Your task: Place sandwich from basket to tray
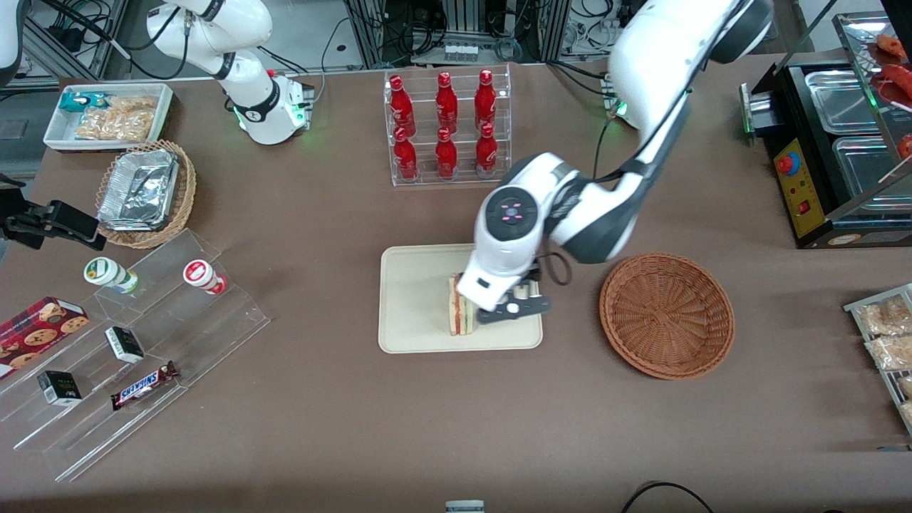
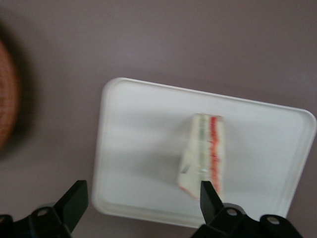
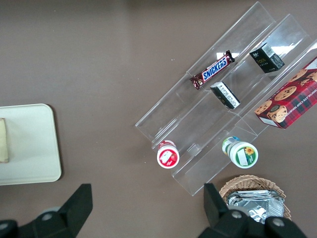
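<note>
The sandwich, a wedge of white bread with red and green layers, stands on its edge on the cream tray. It is about in the middle of the tray. My gripper hovers well above the tray beside the sandwich. It is open, nothing is between its fingers, and the fingertips are well above the sandwich. The reddish-brown wicker basket lies on the table beside the tray, toward the working arm's end, with nothing in it.
A clear rack of red bottles stands farther from the front camera than the tray. A black appliance with steel pans and bagged snacks sit at the working arm's end. Acrylic shelves, a foil-container basket and a white bin lie toward the parked arm's end.
</note>
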Action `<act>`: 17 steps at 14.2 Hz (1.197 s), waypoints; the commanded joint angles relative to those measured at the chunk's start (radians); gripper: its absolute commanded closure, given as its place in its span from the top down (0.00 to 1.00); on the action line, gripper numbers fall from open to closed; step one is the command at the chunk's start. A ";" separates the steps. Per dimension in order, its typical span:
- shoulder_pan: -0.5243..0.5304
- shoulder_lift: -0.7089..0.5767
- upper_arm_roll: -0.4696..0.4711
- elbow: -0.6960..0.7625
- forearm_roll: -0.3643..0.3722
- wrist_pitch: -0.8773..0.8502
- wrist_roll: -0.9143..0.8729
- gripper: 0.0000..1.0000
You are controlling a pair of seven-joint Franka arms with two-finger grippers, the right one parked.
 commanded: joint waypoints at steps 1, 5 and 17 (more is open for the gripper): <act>0.117 -0.118 -0.008 -0.064 -0.002 -0.126 0.080 1.00; 0.319 -0.241 -0.007 -0.065 -0.068 -0.353 0.389 1.00; 0.576 -0.493 -0.009 -0.148 -0.037 -0.625 0.642 1.00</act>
